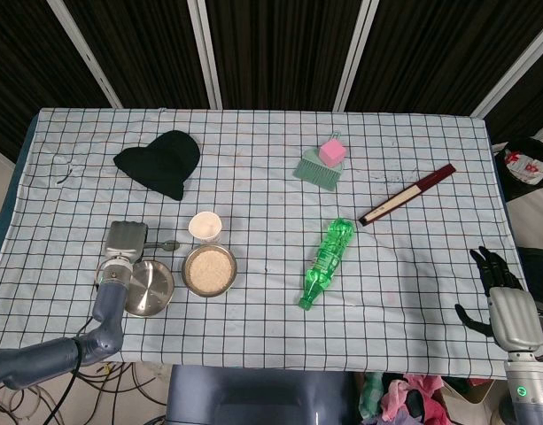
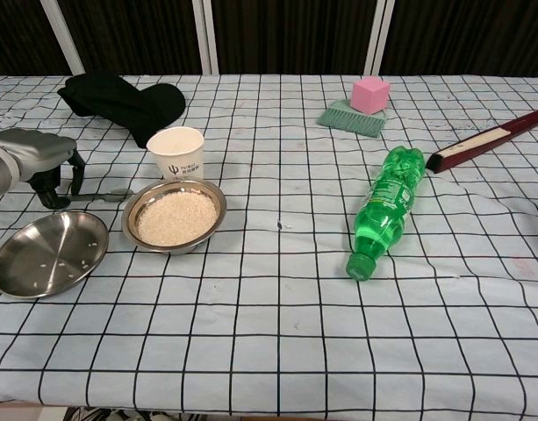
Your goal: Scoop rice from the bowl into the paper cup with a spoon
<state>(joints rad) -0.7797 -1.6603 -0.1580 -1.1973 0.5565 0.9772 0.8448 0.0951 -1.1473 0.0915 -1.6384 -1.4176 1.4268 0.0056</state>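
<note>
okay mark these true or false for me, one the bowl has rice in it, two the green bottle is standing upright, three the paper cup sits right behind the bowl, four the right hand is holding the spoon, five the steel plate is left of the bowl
1. The bowl has rice in it. True.
2. The green bottle stands upright. False: it lies on its side.
3. The paper cup sits right behind the bowl. True.
4. The right hand holds the spoon. False: it is off at the table's edge, holding nothing; the spoon lies by the left hand.
5. The steel plate is left of the bowl. True.
</note>
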